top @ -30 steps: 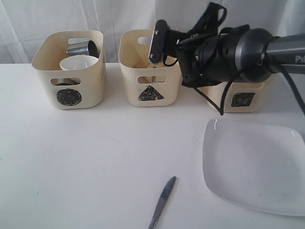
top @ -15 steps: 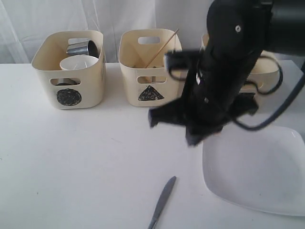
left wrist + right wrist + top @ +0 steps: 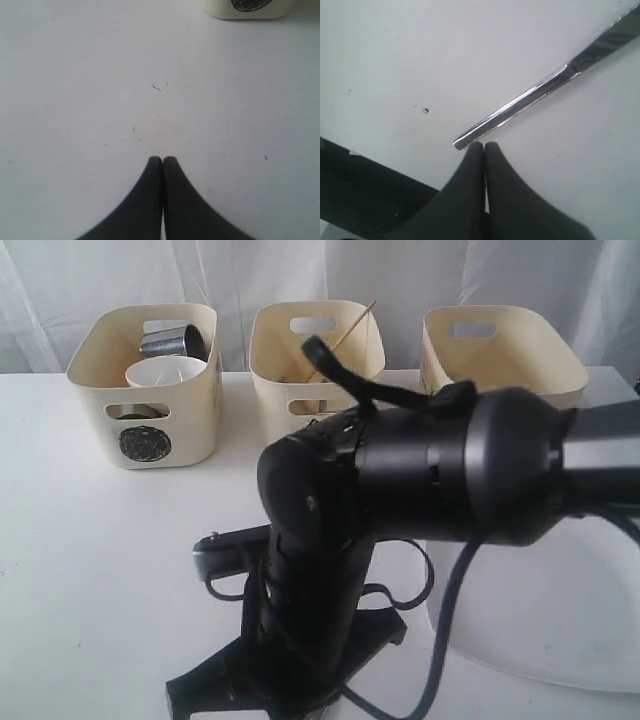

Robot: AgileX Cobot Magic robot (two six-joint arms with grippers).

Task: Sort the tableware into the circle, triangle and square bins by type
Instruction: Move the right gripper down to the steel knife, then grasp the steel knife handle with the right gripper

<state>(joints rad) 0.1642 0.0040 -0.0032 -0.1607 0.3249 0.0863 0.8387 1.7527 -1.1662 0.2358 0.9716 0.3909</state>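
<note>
Three cream bins stand along the far edge of the desk (image 3: 90, 570) in the exterior view.

Circle bin (image 3: 145, 400), at 10 o'clock: holds a steel mug (image 3: 172, 340) and a white bowl (image 3: 163, 371).

Triangle bin (image 3: 315, 355), at 12 o'clock: one wooden chopstick (image 3: 345, 333) leans out over its rim. Its front mark is hidden behind the right arm (image 3: 420, 490).

Third bin (image 3: 500, 350), at 2 o'clock: front mark likewise covered, and the contents cannot be seen.

White plate (image 3: 570, 630): lies flat at 4 o'clock, partly behind the arm, which reaches down toward 6 o'clock.

Right end effector (image 3: 484, 146): fingers pressed together, clamping nothing. The tips sit just beside the handle end of the steel knife (image 3: 530, 97), which lies flat on the desk. Contact cannot be confirmed.

Left end effector (image 3: 162, 160): fingers together and empty, over bare desk. A scribbled bin front (image 3: 247, 6) is well apart from it.
</note>
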